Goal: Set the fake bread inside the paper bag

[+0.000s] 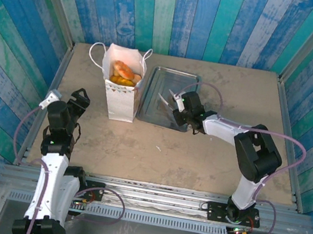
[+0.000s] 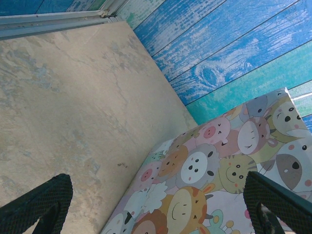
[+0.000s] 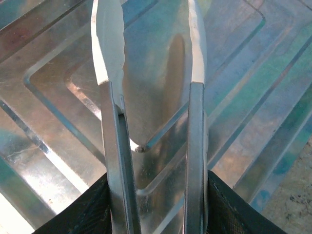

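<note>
Seen from above, a tall white paper bag [image 1: 120,102] stands upright on a sandy table [image 1: 197,160] walled in by blue and green planks. The fake bread [image 1: 125,73], several glossy golden and orange pieces, lies inside the bag and shows through its open top. Just to the right of the bag sits a grey metal tray [image 1: 170,89] with no bread visible on it.

The right gripper [image 1: 180,110] reaches over the tray, right of the bag. Its black fingers [image 3: 80,212] are clamped on the handles of metal tongs [image 1: 168,100]. The white tongs tips are spread apart with nothing between them.

The left gripper [image 1: 80,99] hangs to the left of the bag. Its fingers [image 2: 44,200] are spread wide and hold nothing. Between them appears a surface printed with cartoon animals, probably a side of the bag, though that is not certain.

The bread looks light, hard and shiny, so it would likely slip between smooth tongs. Any piece is best gripped across its thickest middle, not by a tapered end. The bag is thin paper and may tip if nudged.
</note>
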